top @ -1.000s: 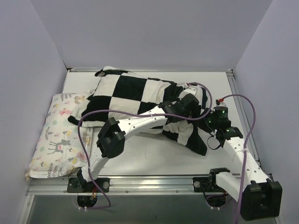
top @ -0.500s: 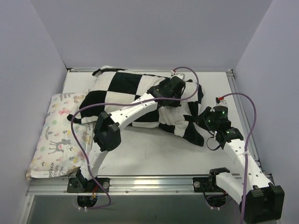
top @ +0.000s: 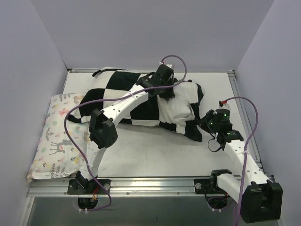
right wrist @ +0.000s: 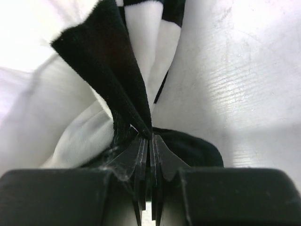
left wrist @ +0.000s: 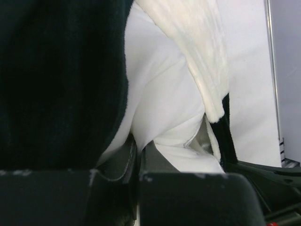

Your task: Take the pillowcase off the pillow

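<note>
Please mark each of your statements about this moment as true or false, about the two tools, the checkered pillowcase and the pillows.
1. The right tool is shut on a black part of the pillowcase. True.
2. The floral pillow lies at the right edge of the table. False: it lies at the left edge.
3. The left tool is open and touches nothing. False: the left wrist view shows it shut on smooth white fabric of the pillow.
4. The white pillow shows at the open end of the pillowcase. True.
5. The pillowcase is fully off the pillow. False: most of the pillow is inside it.
</note>
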Action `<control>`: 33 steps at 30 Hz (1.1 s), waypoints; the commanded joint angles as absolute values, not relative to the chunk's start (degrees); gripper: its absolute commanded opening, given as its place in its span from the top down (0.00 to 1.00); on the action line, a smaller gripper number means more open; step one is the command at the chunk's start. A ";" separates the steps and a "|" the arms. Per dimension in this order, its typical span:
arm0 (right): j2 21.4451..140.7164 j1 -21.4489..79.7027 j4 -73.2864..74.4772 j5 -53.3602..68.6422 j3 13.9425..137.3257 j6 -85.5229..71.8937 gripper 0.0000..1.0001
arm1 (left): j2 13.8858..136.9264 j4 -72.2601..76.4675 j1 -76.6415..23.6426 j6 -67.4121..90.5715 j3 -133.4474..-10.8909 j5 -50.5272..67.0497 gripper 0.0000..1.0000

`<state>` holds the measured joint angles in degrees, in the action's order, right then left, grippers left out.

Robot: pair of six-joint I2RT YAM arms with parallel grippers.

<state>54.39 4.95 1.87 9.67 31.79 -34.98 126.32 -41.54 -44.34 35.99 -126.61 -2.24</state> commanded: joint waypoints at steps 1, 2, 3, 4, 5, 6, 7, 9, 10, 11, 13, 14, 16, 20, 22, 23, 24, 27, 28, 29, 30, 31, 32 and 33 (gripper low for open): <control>56.42 3.87 11.16 6.68 29.09 -33.84 1.00 | 119.97 -36.83 -35.25 36.29 -131.84 -11.52 1.00; 56.86 3.87 10.64 6.59 29.00 -33.92 1.00 | 119.88 -36.83 -34.90 36.65 -131.84 -10.90 1.00; 57.30 3.95 10.37 6.50 28.83 -34.10 1.00 | 119.80 -36.83 -34.63 36.82 -132.18 -9.85 1.00; 57.57 3.87 10.02 6.50 28.48 -34.01 1.00 | 119.53 -36.83 -34.11 37.44 -132.19 -8.97 1.00; 58.00 3.87 9.41 6.42 28.30 -34.10 1.00 | 119.36 -36.83 -33.93 37.79 -132.19 -8.18 1.00; 58.70 3.95 9.14 6.33 28.21 -34.10 1.00 | 118.92 -36.83 -33.84 38.05 -132.10 -6.69 1.00; 59.23 3.96 8.79 6.15 28.13 -33.93 1.00 | 118.66 -36.74 -33.66 38.40 -132.01 -5.90 1.00; 60.81 3.78 7.65 6.06 27.86 -33.93 1.00 | 117.60 -36.74 -33.58 38.76 -131.84 -2.83 1.00; 61.43 3.78 7.21 6.15 27.95 -33.84 1.00 | 116.99 -36.74 -33.66 38.67 -130.97 -1.51 1.00; 62.13 3.78 6.34 6.15 28.21 -33.66 1.00 | 116.20 -36.65 -33.92 38.85 -129.74 -0.02 1.00; 64.15 3.87 5.80 6.50 29.09 -33.23 1.00 | 112.35 -35.43 -34.80 38.41 -125.71 2.19 1.00; 64.77 3.78 5.63 7.46 30.40 -33.22 1.00 | 110.58 -34.38 -36.63 38.06 -119.77 1.76 1.00; 65.21 3.95 5.63 8.52 31.98 -33.22 1.00 | 104.72 -29.11 -38.22 37.97 -111.49 1.32 1.00; 64.25 5.36 8.78 8.36 37.52 -31.74 0.77 | 97.57 -20.67 -40.78 40.60 -94.51 1.23 1.00; 61.62 6.50 11.59 6.60 39.72 -31.12 0.60 | 95.54 -18.20 -42.53 41.22 -88.96 0.44 1.00; 60.39 6.68 12.30 6.24 40.07 -30.59 0.49 | 95.02 -17.50 -43.06 41.31 -87.55 0.44 1.00; 57.94 7.11 13.87 5.89 40.51 -30.41 0.45 | 94.49 -16.27 -43.41 41.48 -85.36 0.44 1.00; 53.81 8.52 16.87 3.96 42.80 -29.53 0.34 | 94.04 -14.77 -45.00 42.27 -83.33 -1.40 1.00; 53.18 9.05 17.48 3.52 43.59 -29.18 0.32 | 94.04 -14.68 -45.96 42.19 -83.15 -1.75 1.00; 52.65 10.97 18.36 2.91 45.42 -28.57 0.29 | 94.22 -14.59 -46.40 42.10 -83.32 -2.11 1.00; 52.47 12.29 18.80 2.03 46.31 -27.69 0.27 | 94.48 -14.68 -46.84 42.01 -83.32 -2.37 1.00; 52.82 13.78 18.98 0.72 47.19 -27.08 0.23 | 94.57 -14.68 -47.19 41.75 -83.58 -2.63 1.00; 53.34 15.10 19.33 0.18 49.11 -26.64 0.22 | 94.57 -14.76 -47.98 41.66 -83.67 -2.81 1.00; 55.44 17.55 19.42 0.18 49.91 -25.93 0.21 | 94.66 -14.94 -48.42 41.66 -83.85 -2.99 1.00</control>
<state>53.12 13.30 16.51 4.05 45.76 -29.23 96.66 -19.09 -47.70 41.54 -82.96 0.86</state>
